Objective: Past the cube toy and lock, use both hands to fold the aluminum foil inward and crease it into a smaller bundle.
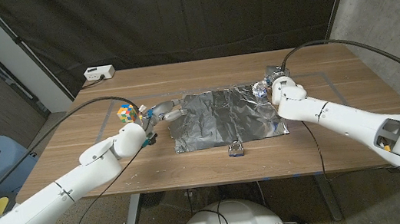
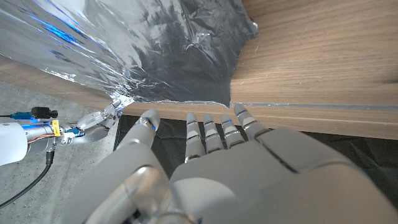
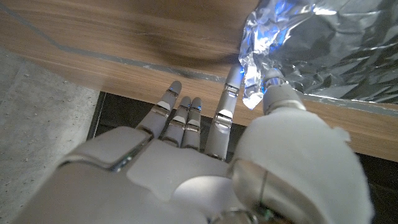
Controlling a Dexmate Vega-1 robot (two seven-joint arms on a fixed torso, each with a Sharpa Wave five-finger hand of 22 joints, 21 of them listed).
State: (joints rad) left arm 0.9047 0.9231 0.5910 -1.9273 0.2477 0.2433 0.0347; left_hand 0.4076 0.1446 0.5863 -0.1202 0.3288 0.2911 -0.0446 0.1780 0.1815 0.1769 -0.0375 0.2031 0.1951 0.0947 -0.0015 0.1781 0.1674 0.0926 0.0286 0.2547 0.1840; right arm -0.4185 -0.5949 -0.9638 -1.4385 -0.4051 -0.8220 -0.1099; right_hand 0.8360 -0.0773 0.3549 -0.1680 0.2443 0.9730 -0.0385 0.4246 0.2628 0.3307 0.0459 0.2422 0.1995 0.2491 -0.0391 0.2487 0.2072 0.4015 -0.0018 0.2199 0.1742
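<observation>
Two hands flank the aluminum foil (image 1: 225, 116), which is spread crinkled at mid-table beyond the lock (image 1: 236, 150). Its far corner is pinched by the right hand (image 1: 278, 90); the left hand (image 1: 155, 115) is held open-fingered. Thin, light, easily torn sheet is judged best gripped at opposite edges.

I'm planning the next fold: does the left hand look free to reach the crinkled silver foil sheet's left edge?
Probably yes. The left hand hovers open right beside the foil sheet, with the colourful cube toy behind it, not between.
</observation>
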